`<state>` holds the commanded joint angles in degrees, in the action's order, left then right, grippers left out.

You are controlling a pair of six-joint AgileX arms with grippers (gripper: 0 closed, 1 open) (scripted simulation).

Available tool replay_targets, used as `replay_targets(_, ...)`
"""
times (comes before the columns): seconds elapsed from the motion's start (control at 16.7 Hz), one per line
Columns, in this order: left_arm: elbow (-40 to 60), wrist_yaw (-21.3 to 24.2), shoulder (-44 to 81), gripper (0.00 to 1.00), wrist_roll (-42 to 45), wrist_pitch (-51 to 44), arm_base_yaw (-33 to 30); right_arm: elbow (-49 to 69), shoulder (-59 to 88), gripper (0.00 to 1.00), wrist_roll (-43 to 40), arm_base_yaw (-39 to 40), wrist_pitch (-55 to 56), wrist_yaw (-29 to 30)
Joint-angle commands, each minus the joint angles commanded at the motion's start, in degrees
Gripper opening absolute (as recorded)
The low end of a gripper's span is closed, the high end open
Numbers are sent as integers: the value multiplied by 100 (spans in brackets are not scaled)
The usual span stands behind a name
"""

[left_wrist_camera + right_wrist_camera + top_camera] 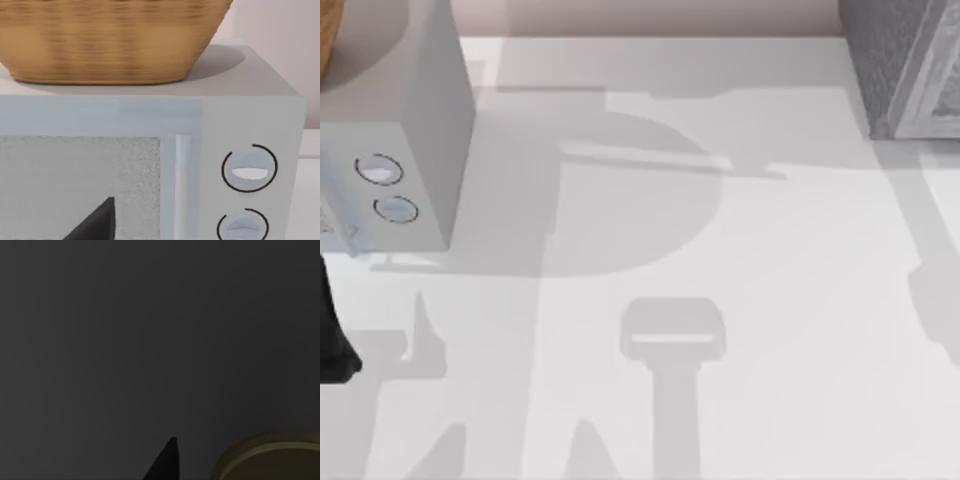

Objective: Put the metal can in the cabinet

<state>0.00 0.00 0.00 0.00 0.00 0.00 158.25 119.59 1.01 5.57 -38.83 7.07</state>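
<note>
Gold-lidded metal can (270,457) beside a dark fingertip (167,460) (right wrist view dark).

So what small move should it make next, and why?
Probably none for the left hand: it faces the microwave door under the basket, far from the cabinet at the table's right. The right wrist view is dark, so I'd leave cabinet work to the right arm.

table (740,330): white, shadowed | wall (280,25): pale pink | microwave (250,120): grey, left | basket (100,40): wicker, atop microwave
</note>
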Motion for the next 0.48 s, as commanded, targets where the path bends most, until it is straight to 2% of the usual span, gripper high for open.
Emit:
replay_targets(0.12,0,0,0,100,0,0,0,0,0,98,0,0,0,0)
replay_targets(0.48,0,0,0,100,0,0,0,0,0,100,0,0,0,0)
